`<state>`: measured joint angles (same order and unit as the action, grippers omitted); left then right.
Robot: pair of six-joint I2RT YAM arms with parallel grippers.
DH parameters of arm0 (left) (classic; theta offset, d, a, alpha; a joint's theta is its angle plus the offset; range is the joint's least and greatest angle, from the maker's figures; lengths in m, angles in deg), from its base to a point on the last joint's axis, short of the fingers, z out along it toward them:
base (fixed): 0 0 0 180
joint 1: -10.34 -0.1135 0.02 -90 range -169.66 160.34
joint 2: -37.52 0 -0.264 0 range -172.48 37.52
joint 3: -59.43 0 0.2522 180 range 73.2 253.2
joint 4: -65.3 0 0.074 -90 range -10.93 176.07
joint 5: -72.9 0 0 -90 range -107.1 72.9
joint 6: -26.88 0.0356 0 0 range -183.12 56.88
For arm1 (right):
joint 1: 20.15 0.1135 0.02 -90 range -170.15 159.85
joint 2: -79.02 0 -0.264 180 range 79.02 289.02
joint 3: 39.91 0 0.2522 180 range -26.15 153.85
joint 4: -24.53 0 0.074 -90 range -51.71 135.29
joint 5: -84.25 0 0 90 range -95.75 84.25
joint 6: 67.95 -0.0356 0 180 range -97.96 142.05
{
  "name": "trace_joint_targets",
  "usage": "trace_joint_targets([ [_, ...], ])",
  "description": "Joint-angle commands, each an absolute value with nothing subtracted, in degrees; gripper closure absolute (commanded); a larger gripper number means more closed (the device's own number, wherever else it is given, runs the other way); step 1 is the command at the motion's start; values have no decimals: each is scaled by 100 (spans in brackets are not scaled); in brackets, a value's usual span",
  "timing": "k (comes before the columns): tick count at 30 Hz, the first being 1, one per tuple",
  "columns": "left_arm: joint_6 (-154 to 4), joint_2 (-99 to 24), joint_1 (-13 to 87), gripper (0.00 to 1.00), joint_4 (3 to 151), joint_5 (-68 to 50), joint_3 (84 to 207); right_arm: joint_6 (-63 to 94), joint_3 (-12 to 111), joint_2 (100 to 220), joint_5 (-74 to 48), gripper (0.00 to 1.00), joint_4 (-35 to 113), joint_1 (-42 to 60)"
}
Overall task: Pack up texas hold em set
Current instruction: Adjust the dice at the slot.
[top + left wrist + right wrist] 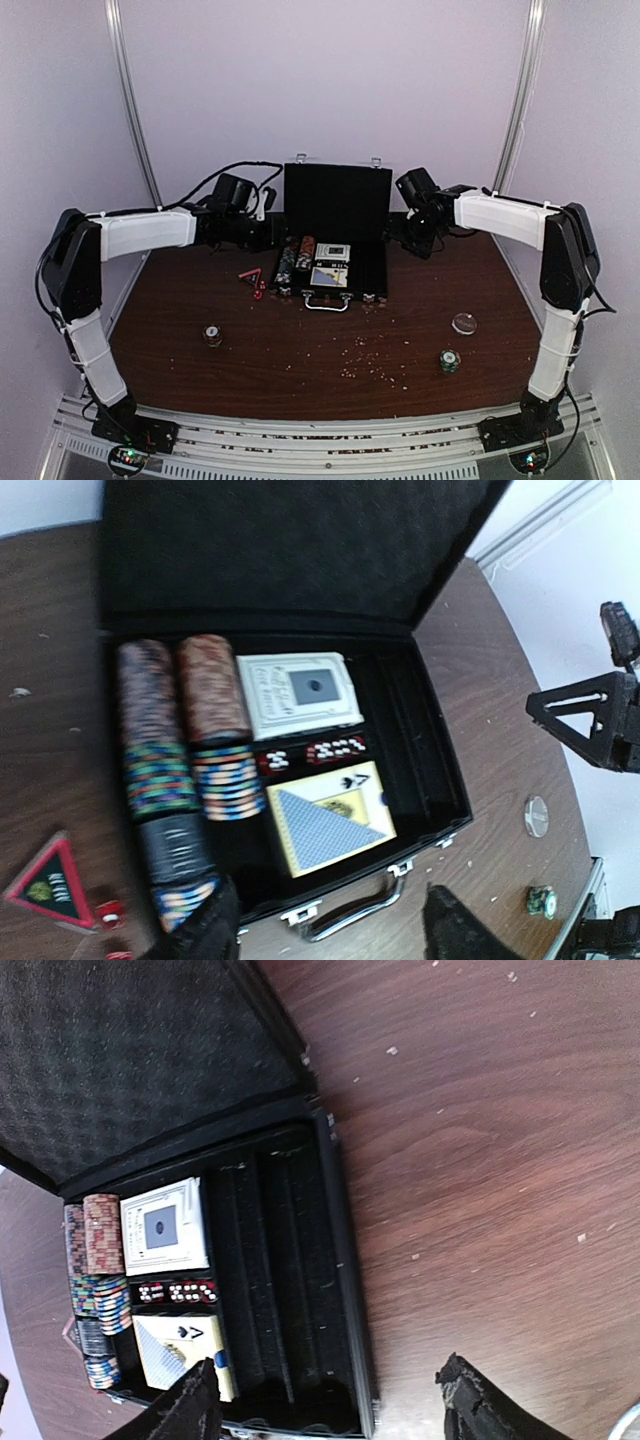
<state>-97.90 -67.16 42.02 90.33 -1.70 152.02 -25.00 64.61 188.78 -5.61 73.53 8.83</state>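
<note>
I see the black case lying open at the far middle of the table. Its lid stands upright at the back and its silver handle faces me. From the left wrist camera, two rows of striped chips fill the left side of the case. Beside them sit a white-backed card deck, a short row of red dice and a blue-patterned deck. Just left of the case, on the wood, lie a red triangular marker and a couple of loose red dice. Nearer to me, well apart from the case, one small chip stack sits on the left and another chip stack on the right, with a clear round disc near the second. Pale crumbs are scattered between them. My left gripper hangs over the front left of the case with its fingers spread wide and nothing between them. My right gripper hovers over the right edge of the case, its fingers likewise apart and holding nothing.
</note>
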Motion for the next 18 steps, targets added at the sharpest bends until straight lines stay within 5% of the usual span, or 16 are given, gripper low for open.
trace_joint_targets([
  [1, -10435, -7325, 4569, 41, 9209, -482, 15969, -1908, 6420, 18558, -823, 25, 7744, 807],
  [6, -10812, -7851, 4855, 52, 9417, -660, 16485, -1605, 6357, 18550, -1184, 25, 7798, 739],
  [18, -11041, -9152, 5074, 53, 10765, -1278, 18204, -651, 7009, 18923, -1676, 26, 8178, 567],
])
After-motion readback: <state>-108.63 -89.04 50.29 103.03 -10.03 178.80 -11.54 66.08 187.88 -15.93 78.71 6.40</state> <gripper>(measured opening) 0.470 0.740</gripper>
